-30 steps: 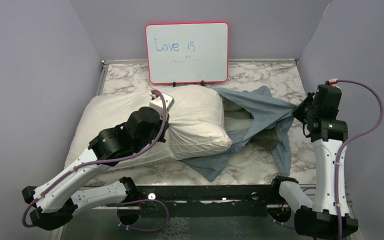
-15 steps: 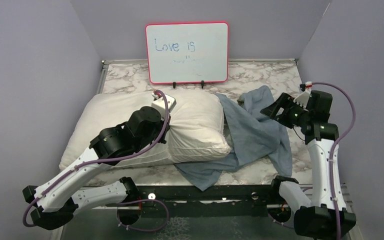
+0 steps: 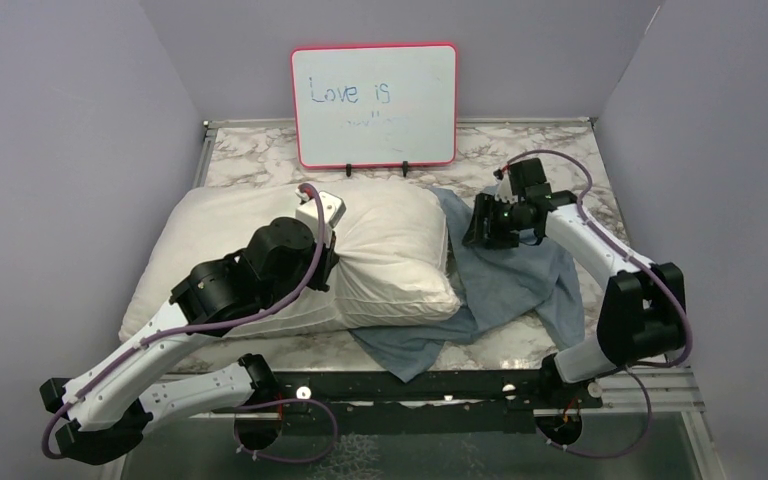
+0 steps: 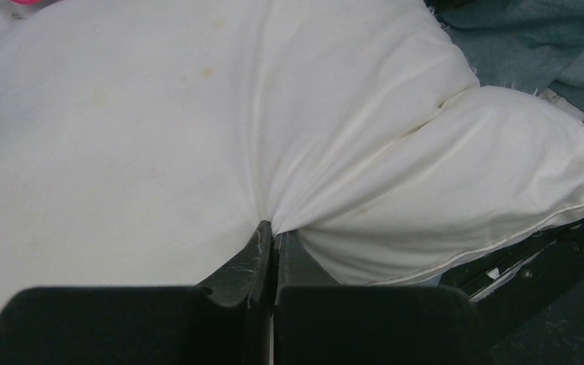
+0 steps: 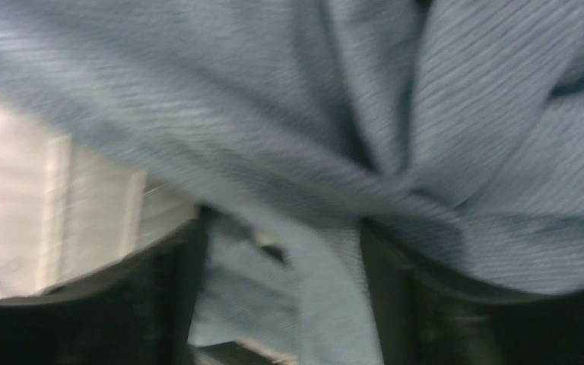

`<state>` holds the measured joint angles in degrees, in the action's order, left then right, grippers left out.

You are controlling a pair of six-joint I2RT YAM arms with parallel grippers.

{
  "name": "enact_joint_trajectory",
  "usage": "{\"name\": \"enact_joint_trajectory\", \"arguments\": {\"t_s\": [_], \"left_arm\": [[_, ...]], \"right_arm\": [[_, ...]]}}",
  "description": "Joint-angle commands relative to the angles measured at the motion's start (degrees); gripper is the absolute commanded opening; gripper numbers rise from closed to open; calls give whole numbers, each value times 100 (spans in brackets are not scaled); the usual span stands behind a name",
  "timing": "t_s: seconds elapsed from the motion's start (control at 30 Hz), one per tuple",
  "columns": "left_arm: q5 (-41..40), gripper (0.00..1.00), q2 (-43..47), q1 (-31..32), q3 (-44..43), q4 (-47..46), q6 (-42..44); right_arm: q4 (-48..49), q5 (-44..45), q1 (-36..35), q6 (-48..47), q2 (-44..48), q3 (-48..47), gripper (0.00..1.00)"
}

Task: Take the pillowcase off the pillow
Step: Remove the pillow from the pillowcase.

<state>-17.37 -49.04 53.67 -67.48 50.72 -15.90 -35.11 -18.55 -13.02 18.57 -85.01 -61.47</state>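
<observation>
The thin blue-grey cloth pillowcase (image 3: 512, 278) lay in a crumpled heap on the right half of the marble-patterned table (image 3: 560, 150). It looked to be off the big plump white pillow (image 3: 390, 235), but one flap near the table's front edge was tucked under the pillow's near right corner. The pillow lay on the left half of the table and touched the cloth along its right side. The left gripper (image 4: 274, 237) was squeezed tight on a pinch of the white pillow fabric, and the folds ran out from it like a star. The right gripper (image 3: 482, 226) hung over the far part of the heap with its fingers (image 5: 186, 304) spread wide. A fold of blue cloth sat loose between them and was not gripped. To do this step well, the right gripper should probably close on a thick bunch of cloth, not a thin edge. It should then pull slowly toward the table's right edge. The left gripper should keep the pillow pinned so that it would not slide along. The tucked flap might catch under the pillow.
</observation>
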Motion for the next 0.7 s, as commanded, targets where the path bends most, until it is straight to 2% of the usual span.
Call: {"name": "enact_joint_trajectory", "arguments": {"t_s": [0.0,0.03,0.1,0.13,0.17,0.27,0.3,0.4,0.5,0.53,0.6,0.67], "left_arm": [[36,0,273,-41,-45,-431,-212],[9,0,314,-39,-14,-430,-219],[-55,0,347,-41,14,-427,-207],[-68,0,347,-39,9,-423,-196],[-73,0,332,-34,-11,-423,-182],[-65,0,317,-39,-69,-422,-163],[-65,0,320,-39,-72,-422,-157],[-58,0,318,-41,-55,-418,-138],[-41,0,329,-41,-55,-406,-139],[-33,0,335,-41,-59,-407,-138],[-22,0,362,-41,-71,-396,-149],[-21,0,396,-41,-80,-400,-171]], "right_arm": [[304,1392,5,235,98,-173,48],[383,1467,8,250,224,-135,39],[561,1745,12,298,465,-32,12],[625,1907,10,298,562,-2,5],[576,2204,15,297,633,-24,1],[234,2578,17,230,768,-315,1],[267,2376,17,121,845,-367,3],[690,1233,18,-133,1064,-294,26],[1044,404,18,-219,953,-249,73],[1026,231,14,-267,793,-331,81],[755,-17,4,-452,306,-648,87],[541,-347,3,-692,-230,-896,88]]}}
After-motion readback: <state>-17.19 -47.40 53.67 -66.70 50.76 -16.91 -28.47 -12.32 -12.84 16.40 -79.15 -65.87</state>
